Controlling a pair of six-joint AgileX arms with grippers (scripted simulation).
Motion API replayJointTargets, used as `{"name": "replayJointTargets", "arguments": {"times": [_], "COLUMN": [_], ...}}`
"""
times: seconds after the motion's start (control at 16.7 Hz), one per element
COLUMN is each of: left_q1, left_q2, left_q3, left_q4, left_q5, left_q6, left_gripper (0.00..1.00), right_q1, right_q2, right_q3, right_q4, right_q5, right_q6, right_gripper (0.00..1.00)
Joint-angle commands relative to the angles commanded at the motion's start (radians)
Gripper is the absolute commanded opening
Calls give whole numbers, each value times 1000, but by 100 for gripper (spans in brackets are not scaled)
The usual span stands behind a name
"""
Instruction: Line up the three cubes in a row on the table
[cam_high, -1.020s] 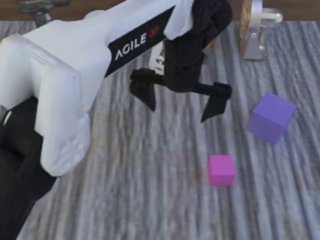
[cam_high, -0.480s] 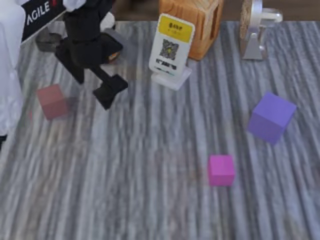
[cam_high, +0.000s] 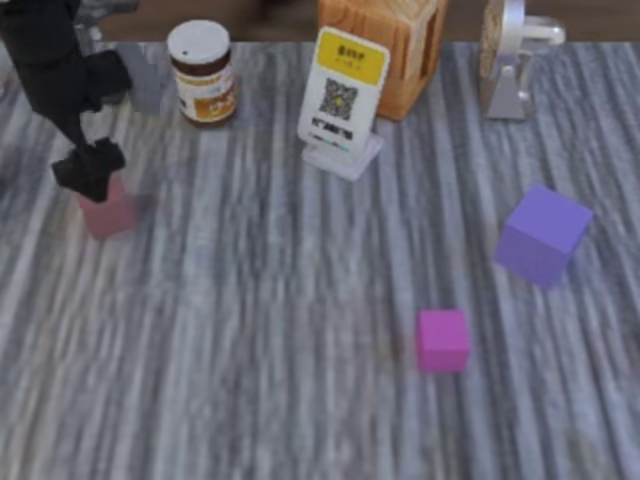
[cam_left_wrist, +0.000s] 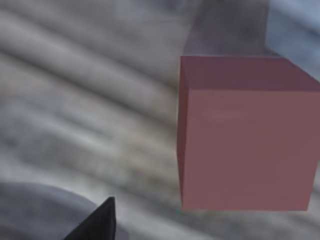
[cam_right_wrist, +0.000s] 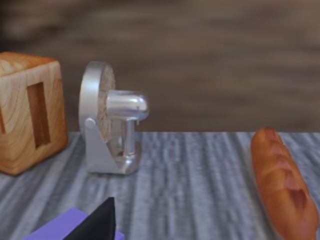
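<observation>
The reddish-brown cube (cam_high: 108, 212) sits on the table (cam_high: 260, 340) at the far left and fills much of the left wrist view (cam_left_wrist: 245, 135). My left gripper (cam_high: 62, 150) hangs open just above it and slightly behind. One black fingertip (cam_high: 90, 168) overlaps the cube's back edge, and nothing is held. The small magenta cube (cam_high: 442, 340) lies right of centre. The largest cube, violet (cam_high: 542, 235), stands at the right. My right arm is outside the top view. Its gripper (cam_right_wrist: 160, 236) is open, with one fingertip (cam_right_wrist: 102, 222) showing just over the violet cube (cam_right_wrist: 65, 227).
Along the back edge stand a brown jar with a white lid (cam_high: 203, 72), a white and yellow QR sign (cam_high: 342, 100), the orange wooden block (cam_high: 385, 40) and a silver metal stand (cam_high: 510, 60). A bread loaf (cam_right_wrist: 282, 180) lies at the far right.
My left arm has swung from the middle of the table to the far left. Its open gripper now hangs over the reddish-brown cube. The cubes have not moved.
</observation>
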Motion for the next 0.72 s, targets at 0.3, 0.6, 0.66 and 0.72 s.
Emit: {"name": "replayJointTargets", "arguments": {"times": [0.3, 0.6, 0.66, 0.72], "left_q1": [9, 7, 7, 7], "left_q2": [-4, 13, 21, 30], "left_q3": [-3, -57, -85, -116], "left_q4": [3, 73, 110, 151], "left_q5": [1, 1, 1, 1], "left_q6": [15, 13, 13, 14], "left_gripper": [100, 100, 100, 100], "right_q1": [0, 0, 0, 0], "right_q2": [0, 0, 0, 0], "right_q3": [0, 0, 0, 0], "right_q4": [0, 0, 0, 0], "right_q5": [0, 0, 0, 0], "right_q6": [0, 0, 0, 0], "right_gripper": [100, 100, 100, 100]}}
